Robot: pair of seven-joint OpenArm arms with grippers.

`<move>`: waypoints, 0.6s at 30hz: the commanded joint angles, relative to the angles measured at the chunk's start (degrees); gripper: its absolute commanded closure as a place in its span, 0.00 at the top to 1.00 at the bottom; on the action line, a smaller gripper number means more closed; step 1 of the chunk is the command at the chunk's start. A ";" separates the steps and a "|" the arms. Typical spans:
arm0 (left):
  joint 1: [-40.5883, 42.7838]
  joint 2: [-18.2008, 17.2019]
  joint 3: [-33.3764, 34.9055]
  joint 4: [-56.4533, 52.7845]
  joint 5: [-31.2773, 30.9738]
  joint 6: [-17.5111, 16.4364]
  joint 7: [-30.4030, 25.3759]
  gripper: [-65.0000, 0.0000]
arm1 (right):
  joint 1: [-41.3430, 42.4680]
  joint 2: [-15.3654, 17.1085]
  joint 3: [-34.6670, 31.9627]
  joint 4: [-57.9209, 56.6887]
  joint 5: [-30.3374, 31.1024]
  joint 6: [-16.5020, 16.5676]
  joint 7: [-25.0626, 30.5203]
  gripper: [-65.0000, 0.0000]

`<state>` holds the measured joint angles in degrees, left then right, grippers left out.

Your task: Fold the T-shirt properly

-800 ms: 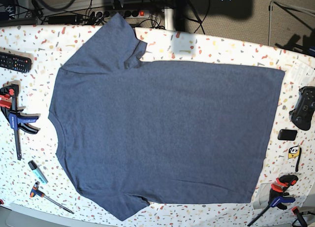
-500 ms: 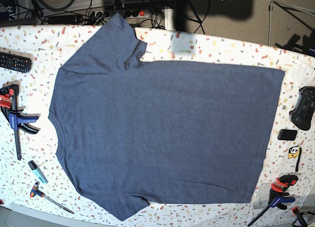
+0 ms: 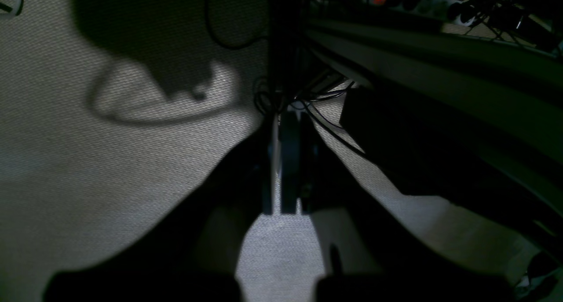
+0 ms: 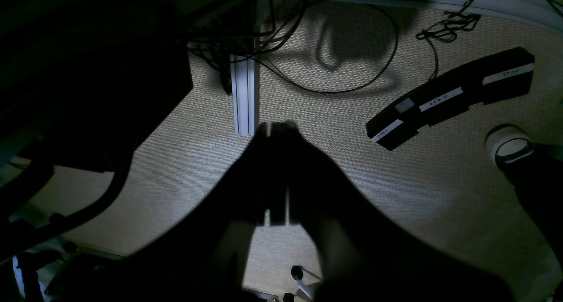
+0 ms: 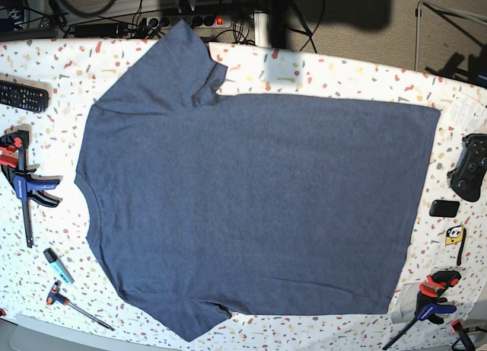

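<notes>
The T-shirt (image 5: 251,199) lies flat and spread out on the speckled table (image 5: 342,75), plain dark slate-blue side up. Its collar points to the left, its hem to the right, and one sleeve reaches the far edge. Only the tips of both grippers show at the top edge of the base view. In the left wrist view my left gripper (image 3: 286,121) hangs over woven carpet beside the table frame, fingers together and holding nothing. My right gripper (image 4: 275,127) is likewise shut and empty over the carpet in the right wrist view. Both are away from the shirt.
Left of the shirt lie a remote control (image 5: 23,97), a bar clamp (image 5: 23,185), a marker (image 5: 58,265) and a small screwdriver (image 5: 76,305). On the right are a game controller (image 5: 470,164), a small black box (image 5: 444,208) and another clamp (image 5: 430,301).
</notes>
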<state>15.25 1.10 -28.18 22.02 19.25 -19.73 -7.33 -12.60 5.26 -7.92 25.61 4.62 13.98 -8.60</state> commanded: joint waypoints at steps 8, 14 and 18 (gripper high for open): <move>0.81 -0.04 -0.17 0.22 -0.22 -0.39 -0.46 0.04 | -0.92 0.50 0.02 0.44 0.00 0.59 0.83 0.00; 0.98 -0.04 -0.17 0.24 -0.20 -0.42 -0.44 0.04 | -3.02 2.69 0.00 2.47 -0.26 0.59 3.04 0.00; 2.73 -0.02 -0.15 3.48 -0.20 -0.42 -0.42 0.04 | -6.60 4.68 0.00 7.41 -1.95 0.59 3.69 0.00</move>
<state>17.34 1.19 -28.18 25.26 19.29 -19.94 -7.35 -18.79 9.61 -7.92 32.86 2.79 13.98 -4.99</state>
